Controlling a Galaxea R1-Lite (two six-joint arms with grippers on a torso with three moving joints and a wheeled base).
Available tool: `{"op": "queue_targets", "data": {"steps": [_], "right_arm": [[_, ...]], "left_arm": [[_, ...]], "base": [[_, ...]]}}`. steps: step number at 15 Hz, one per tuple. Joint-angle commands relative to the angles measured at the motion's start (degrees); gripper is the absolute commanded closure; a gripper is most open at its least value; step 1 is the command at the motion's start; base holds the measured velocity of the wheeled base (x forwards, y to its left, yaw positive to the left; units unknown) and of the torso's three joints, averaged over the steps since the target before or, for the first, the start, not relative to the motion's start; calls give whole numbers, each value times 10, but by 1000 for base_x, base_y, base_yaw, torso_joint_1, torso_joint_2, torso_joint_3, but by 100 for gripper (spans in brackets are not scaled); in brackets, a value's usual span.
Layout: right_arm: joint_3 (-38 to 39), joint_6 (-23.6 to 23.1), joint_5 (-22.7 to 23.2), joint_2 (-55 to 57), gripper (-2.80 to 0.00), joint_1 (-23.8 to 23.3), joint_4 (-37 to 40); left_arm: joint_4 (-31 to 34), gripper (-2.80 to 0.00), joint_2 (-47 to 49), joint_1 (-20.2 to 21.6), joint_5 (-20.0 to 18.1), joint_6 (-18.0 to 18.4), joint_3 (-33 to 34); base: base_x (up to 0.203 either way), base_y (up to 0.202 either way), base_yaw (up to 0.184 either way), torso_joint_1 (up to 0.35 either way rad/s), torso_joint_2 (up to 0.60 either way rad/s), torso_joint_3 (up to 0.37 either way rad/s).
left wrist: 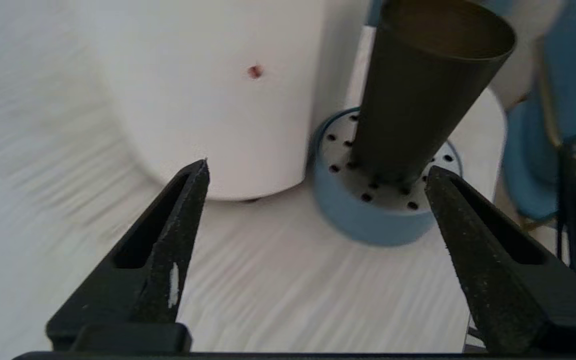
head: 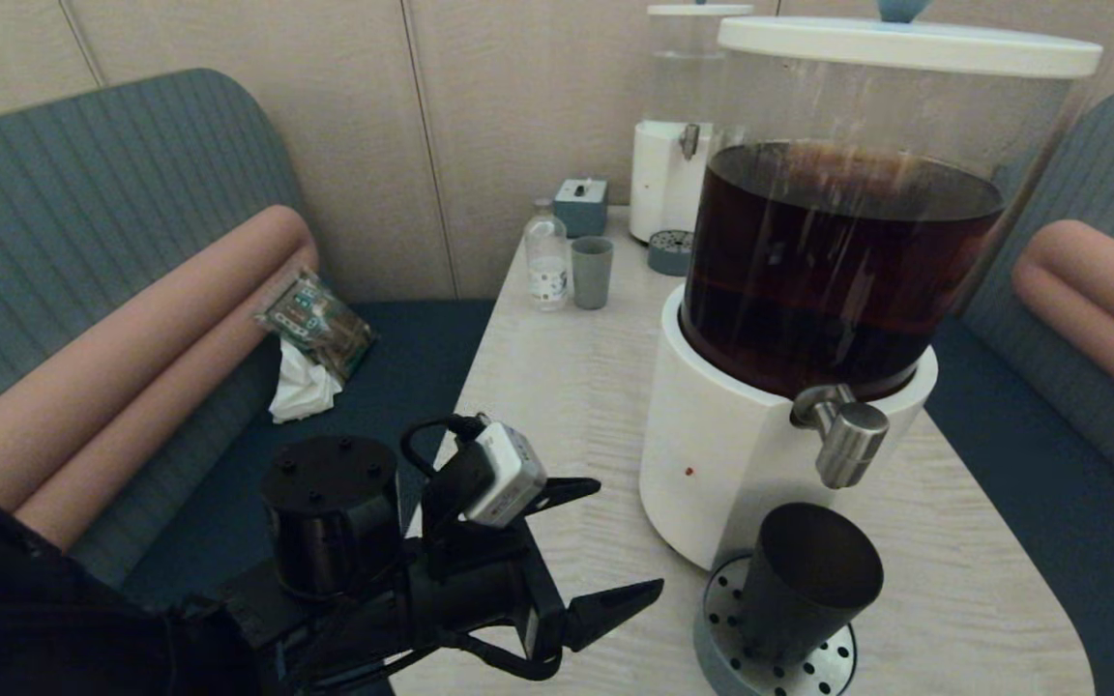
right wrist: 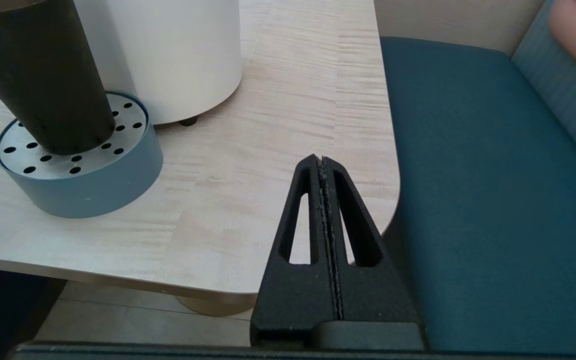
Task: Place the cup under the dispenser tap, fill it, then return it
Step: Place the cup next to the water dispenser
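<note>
The left hand (head: 605,546), fingers spread, is hovering just short of the cup (head: 808,580), which is standing beneath the tap (head: 847,435) to catch liquid; the right hand (right wrist: 323,162), pressed together, is idling off the surface's (head: 567,387) edge.

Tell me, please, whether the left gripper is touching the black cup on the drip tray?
Apart. In the left wrist view, the left gripper is open, with bare table between its fingertips, and the cup stands further off on the drip tray.

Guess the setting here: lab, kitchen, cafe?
Most likely a cafe or diner-style booth. A narrow wooden table runs between upholstered teal bench seats, with a large dispenser of dark drink on it; the cup stands on its drip tray. Left gripper hangs open beside it.
</note>
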Motion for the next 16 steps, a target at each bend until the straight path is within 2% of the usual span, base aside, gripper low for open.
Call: {"op": "queue_targets", "data": {"steps": [1,5,10,16], "right_arm": [[4,0,0,-4,0,0,0],[4,0,0,-4,0,0,0],[4,0,0,-4,0,0,0],[4,0,-1,-4,0,0,0]], "left_arm": [[-6,-280,40,-1,-12,1,-18],[-7,-280,65,-4,-17,4,-50],[-12,-280,81,-15,-39,13,-57],[-13,-280,101,-47,-40,11,-73]], "base": [[0,0,0,0,0,0],[0,0,0,0,0,0],[0,0,0,0,0,0],[0,0,0,0,0,0]]}}
